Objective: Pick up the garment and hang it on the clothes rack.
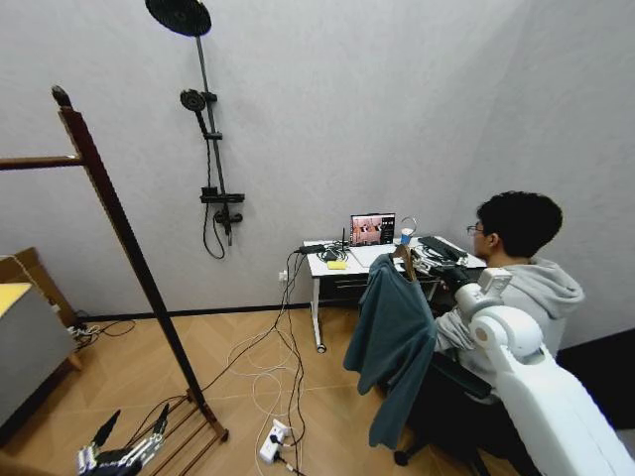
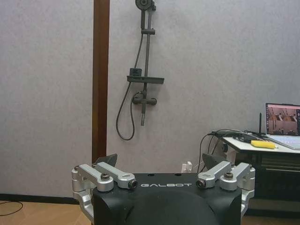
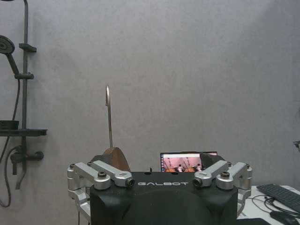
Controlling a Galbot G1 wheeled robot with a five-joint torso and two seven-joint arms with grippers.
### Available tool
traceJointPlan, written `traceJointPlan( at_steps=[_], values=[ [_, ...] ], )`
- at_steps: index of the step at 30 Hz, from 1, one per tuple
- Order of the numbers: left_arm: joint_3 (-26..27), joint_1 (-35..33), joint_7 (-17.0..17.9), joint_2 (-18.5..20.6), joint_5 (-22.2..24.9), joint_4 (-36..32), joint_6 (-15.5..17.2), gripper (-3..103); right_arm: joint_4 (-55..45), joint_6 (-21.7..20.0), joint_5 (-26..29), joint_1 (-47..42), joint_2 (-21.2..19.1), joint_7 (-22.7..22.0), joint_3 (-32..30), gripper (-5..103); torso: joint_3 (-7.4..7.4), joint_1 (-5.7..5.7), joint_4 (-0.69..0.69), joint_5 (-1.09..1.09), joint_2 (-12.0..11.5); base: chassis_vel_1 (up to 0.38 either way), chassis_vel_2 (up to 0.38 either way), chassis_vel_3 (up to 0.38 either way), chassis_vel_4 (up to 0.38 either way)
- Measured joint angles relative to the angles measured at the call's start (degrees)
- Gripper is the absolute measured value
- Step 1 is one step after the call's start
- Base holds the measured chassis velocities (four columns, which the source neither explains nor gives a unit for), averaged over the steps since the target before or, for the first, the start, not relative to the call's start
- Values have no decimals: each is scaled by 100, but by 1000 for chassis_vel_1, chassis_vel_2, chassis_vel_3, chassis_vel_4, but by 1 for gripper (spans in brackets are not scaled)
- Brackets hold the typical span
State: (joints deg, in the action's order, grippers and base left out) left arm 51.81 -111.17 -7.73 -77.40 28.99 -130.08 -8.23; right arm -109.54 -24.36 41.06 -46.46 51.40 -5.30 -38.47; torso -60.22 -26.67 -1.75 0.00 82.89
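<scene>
- right gripper (image 1: 405, 260): open at the brown wooden hanger (image 3: 116, 159) of the garment (image 1: 393, 342); arm raised, extended forward.
- garment: teal-blue cloth, hanging limp in front of the desk (image 1: 337, 266); metal hook (image 3: 108, 112) upright.
- left gripper (image 1: 129, 428): fingers spread, holding nothing, low beside the clothes rack (image 1: 129, 248) base.
- clothes rack: dark reddish wood, knob finial.

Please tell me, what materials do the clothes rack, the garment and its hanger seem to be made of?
Clothes rack: apparently wood, dark reddish-brown with a smooth stained look. Garment: soft woven fabric, matte teal-blue, draping in folds. Hanger: brown wooden body with a thin, shiny metal hook, at the open right gripper.
</scene>
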Motion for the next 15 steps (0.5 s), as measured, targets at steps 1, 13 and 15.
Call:
traceJointPlan(
  at_steps=[1, 13, 15],
  values=[
    [0, 0, 0, 0, 0, 0, 0, 100, 0, 0, 0, 0, 0, 0, 0, 100, 0, 0, 0, 0, 0, 0, 0, 0, 0],
    [0, 0, 0, 0, 0, 0, 0, 100, -465, -102, 61, -334, 45, -75, -45, 100, 1, 2, -1, 0, 1, 0, 0, 0, 0],
    [0, 0, 0, 0, 0, 0, 0, 100, -75, -71, 70, 22, 53, -80, 114, 100, 1, 1, 0, 0, 1, 0, 0, 0, 0]
  ],
)
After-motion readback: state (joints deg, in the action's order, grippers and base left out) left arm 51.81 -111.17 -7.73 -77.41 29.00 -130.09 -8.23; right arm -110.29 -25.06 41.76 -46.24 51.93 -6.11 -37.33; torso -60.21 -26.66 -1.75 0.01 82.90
